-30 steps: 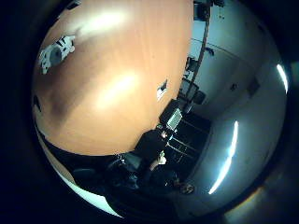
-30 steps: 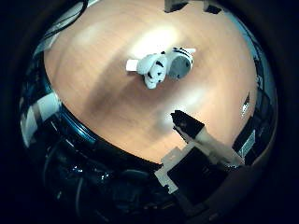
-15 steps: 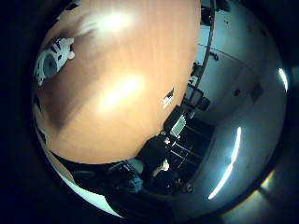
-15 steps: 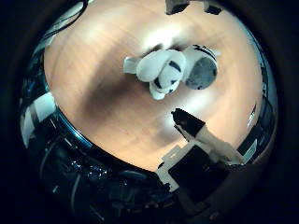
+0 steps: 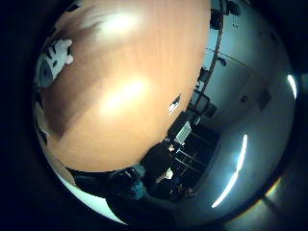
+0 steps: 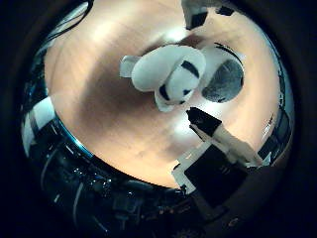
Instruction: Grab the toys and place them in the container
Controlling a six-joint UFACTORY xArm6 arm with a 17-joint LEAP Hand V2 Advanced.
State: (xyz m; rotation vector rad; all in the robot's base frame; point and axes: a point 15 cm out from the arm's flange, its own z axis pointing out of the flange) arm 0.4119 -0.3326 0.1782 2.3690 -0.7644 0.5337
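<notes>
Since no container is seen in either view, nothing of the task can be judged done: the toy is still on the wooden table [image 5: 139, 96].

In the little finger side palm view, most of the table is shown bare, with one black-and-white striped plush toy [image 5: 52, 65] lying at its far edge. Beyond the table's edge only the dim room is made out. Only parts of the fingers are seen here, at the left edge.

In the thumb side palm view, the same plush toy [image 6: 166, 74], white with black stripes and a grey muzzle, lies on the table close under the palm. The hand [image 6: 223, 139] is shown with one finger reaching out straight towards it, its tip just beside the toy; it is spread, and nothing is held. Grasping and carrying are all left to do.
</notes>
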